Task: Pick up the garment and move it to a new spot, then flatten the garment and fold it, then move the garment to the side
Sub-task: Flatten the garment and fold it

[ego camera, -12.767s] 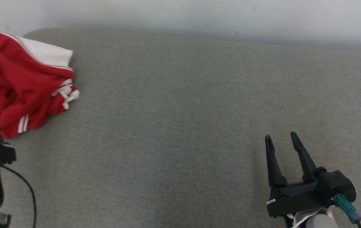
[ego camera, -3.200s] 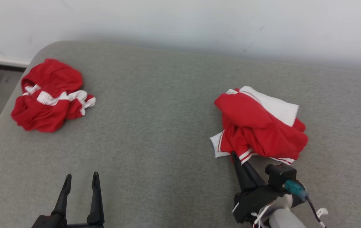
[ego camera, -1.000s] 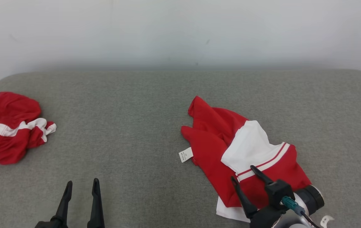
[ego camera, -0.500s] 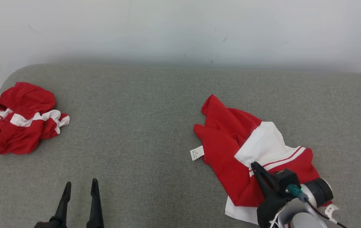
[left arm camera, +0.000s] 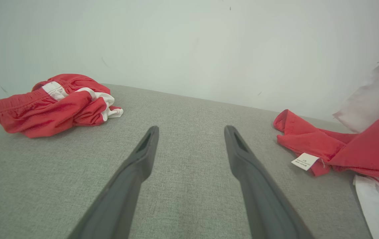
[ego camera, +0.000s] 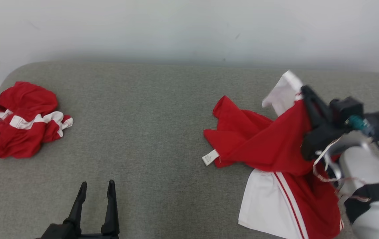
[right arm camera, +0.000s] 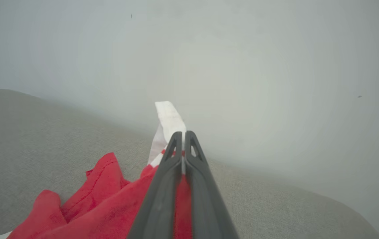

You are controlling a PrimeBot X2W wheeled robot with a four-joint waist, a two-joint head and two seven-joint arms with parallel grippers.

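Right, my right claw (right arm camera: 183,135) is pinched together on a fold of the garment (ego camera: 269,146), with red cloth and a white strip squeezed between the tips and a white corner poking up past them. That held part is raised above the grey cushion (ego camera: 156,116) on my right side. The rest of the garment trails down and lies on the cushion, its white label (ego camera: 210,157) resting on the fabric. My left claw (ego camera: 97,183) sits low with its fingers apart, holding nothing, well apart from the garment. Far off on the left lies a second red bundle (ego camera: 23,119). My worry is that the pinch looks thin and near an edge, so a quick pull could slip the cloth out. I may also be holding several layers, which would leave it bunched rather than spread when I flatten it.
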